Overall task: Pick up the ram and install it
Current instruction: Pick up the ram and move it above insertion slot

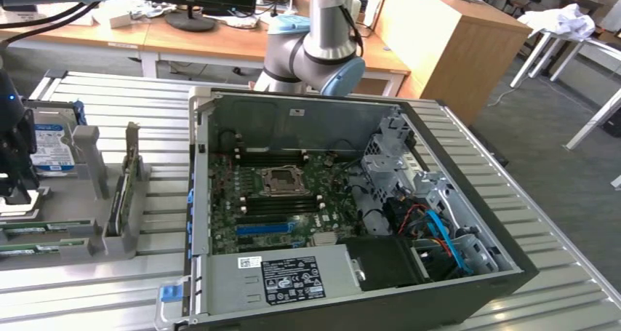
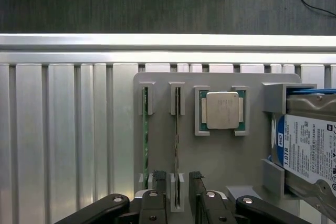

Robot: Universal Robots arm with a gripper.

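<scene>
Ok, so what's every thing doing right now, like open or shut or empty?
Black two-fingered pincer: open, straddling the second stick.
Thin green ram stick: on edge in grey plastic holder.
Second thin ram stick: on edge in the same holder.
Silver square processor chip: flat in its cradle.
Boxy blue-white-labelled hard drive: in its bracket.
Big metal computer case: open.
Square processor socket: empty.

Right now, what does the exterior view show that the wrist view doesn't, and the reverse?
Exterior view adds: the open computer case, its motherboard and the arm. Wrist view adds: the open gripper with a finger on either side of an upright ram stick. Shared: the grey holder, the processor chip seated in it and the blue-white labelled hard drive.
</scene>
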